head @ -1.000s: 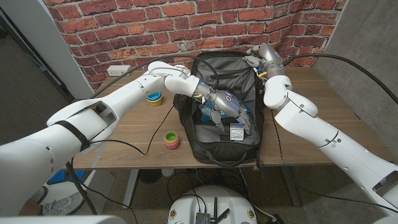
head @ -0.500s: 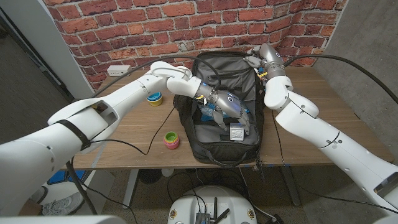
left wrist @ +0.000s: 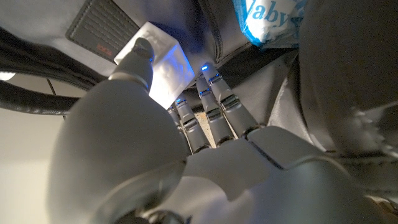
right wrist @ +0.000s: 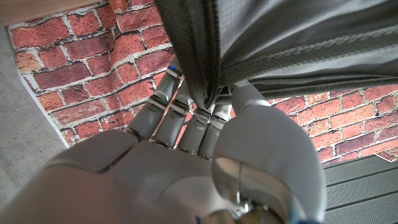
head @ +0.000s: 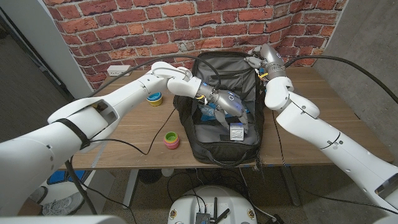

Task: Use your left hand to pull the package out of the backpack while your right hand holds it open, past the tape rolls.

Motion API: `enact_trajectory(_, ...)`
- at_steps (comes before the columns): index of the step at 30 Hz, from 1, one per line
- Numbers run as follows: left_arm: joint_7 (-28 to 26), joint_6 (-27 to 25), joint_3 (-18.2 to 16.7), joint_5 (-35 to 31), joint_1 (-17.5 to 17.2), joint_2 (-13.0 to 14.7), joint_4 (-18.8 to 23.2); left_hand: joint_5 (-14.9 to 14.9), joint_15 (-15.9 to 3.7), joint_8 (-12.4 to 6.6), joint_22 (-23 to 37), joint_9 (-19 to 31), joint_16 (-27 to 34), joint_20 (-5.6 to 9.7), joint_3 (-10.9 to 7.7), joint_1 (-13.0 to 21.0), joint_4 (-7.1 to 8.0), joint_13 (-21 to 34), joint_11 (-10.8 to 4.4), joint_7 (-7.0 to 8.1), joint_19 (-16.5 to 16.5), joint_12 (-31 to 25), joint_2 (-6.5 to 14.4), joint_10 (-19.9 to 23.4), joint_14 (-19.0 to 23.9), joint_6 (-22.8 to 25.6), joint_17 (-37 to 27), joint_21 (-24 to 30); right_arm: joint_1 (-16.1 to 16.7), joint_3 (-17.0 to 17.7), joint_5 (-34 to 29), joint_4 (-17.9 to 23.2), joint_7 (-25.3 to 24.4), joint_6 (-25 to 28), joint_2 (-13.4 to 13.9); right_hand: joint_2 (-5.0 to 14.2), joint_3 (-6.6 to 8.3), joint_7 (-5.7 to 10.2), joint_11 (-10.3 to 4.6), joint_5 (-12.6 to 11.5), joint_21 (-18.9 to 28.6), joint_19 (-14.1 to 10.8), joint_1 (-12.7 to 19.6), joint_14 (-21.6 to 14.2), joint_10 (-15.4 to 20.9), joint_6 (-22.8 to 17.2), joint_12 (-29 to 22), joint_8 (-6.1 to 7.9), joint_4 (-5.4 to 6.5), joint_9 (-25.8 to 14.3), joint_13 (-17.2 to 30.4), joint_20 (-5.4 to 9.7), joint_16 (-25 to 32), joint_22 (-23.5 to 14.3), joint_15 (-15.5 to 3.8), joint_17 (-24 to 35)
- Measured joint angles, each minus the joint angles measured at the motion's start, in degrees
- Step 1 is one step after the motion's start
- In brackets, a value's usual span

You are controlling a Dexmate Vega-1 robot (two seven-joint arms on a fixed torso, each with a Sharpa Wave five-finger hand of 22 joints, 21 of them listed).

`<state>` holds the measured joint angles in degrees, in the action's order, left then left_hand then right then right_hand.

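The left hand (head: 225, 107) has edged slightly deeper into the backpack (head: 227, 146), fingers on the package (head: 236, 131), though I cannot tell if it grips. The package still lies inside. The right hand (head: 258, 60) keeps pinching the rim open.

1. The backpack (head: 227, 106) stands open mid-worktop; its mouth is largely taken up by the left hand (head: 225, 107), reaching in from the robot's left.
2. The right hand (head: 256, 62) pinches the far right rim of the bag, fabric caught between thumb and fingers (right wrist: 186, 118), which blocks that corner.
3. Inside, a white packet (head: 236, 132) and blue-printed wrap (left wrist: 264, 22) crowd the space just beside the left hand's fingers.
4. Two tape rolls stand left of the bag: one near the front (head: 171, 140), one farther back (head: 153, 98). Bare worktop (head: 140, 127) lies between them.
5. A white power strip (head: 118, 70) sits at the far left edge.
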<state>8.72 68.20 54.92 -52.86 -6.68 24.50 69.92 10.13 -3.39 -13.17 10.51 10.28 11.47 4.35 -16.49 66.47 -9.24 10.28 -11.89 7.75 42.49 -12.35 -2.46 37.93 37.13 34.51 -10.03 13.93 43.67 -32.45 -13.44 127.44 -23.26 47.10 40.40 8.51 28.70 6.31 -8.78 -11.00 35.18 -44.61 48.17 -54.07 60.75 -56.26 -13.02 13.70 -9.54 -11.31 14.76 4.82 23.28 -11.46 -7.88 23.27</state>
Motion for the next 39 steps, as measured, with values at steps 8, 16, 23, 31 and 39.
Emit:
enact_trajectory(8,-1.6,-0.2,0.6,-0.1,0.3,0.0,-0.8,0.3,-0.91,-0.42,0.3,0.3,0.6,0.46,0.55,1.4,-0.1,0.4,-0.5,-0.09,1.7,-0.4,1.1,5.7,5.6,6.2,-0.5,0.7,0.0,0.0,0.1,0.0,-0.1,0.0,0.0,0.0,-0.01,0.0,0.0,0.0,0.2,0.0,0.0,0.0,0.0,0.0,0.3,-0.01,-0.01,0.0,0.0,0.0,0.0,0.0,0.0,0.0)
enact_trajectory(16,-3.8,-0.2,0.9,-0.1,0.4,0.1,-1.5,0.2,-2.12,-0.64,0.6,0.5,1.1,0.77,1.26,3.0,-0.03,0.7,-0.35,-0.08,2.6,-1.2,1.4,10.2,10.1,10.7,-0.8,1.6,0.2,0.1,0.2,0.0,-0.3,0.0,0.0,0.0,-0.02,0.0,0.0,0.0,0.2,0.1,0.0,0.0,0.0,0.0,0.4,-0.01,-0.02,0.0,0.0,0.11,0.0,0.0,0.0,0.0)
enact_trajectory(23,-6.1,-0.2,1.0,-0.5,0.4,0.2,-2.0,0.0,-3.09,-0.93,0.8,0.5,1.5,1.07,1.58,3.6,-0.03,0.8,-0.16,-0.23,3.5,-1.3,2.0,12.4,13.1,13.4,-1.1,2.4,0.4,0.1,0.2,0.1,-0.5,0.1,-0.1,-0.01,-0.03,0.01,0.0,0.0,0.4,0.1,0.0,0.0,0.0,0.0,0.4,-0.01,-0.03,0.0,0.3,0.11,0.0,0.0,0.0,0.3)
enact_trajectory(31,-7.1,-0.1,0.8,0.1,0.0,0.7,-1.8,-0.1,-3.49,-1.05,0.8,0.8,1.5,1.21,2.12,4.2,0.04,0.8,-0.03,-0.48,3.8,-1.8,1.9,13.2,14.5,14.6,-1.1,2.8,0.6,0.1,0.4,0.2,-0.5,0.1,0.0,-0.01,-0.08,0.01,0.0,0.0,0.7,0.3,0.0,-0.1,0.0,0.0,0.4,-0.01,-0.08,0.0,0.2,-0.1,0.0,0.0,0.08,0.3)
enact_trajectory(39,-4.7,-0.7,-0.2,4.1,-0.9,1.6,-0.9,0.1,-3.58,-1.03,0.8,0.8,1.5,1.08,2.2,4.7,-0.04,0.8,-0.07,-0.62,4.1,-1.8,2.4,13.3,14.6,14.9,-1.1,3.0,0.6,0.1,0.4,0.2,-0.6,0.0,0.0,-0.01,-0.06,0.01,0.0,0.0,0.7,0.3,0.0,-0.1,0.0,0.0,0.4,-0.05,-0.06,0.0,0.3,-0.1,-0.2,0.0,0.08,0.3)
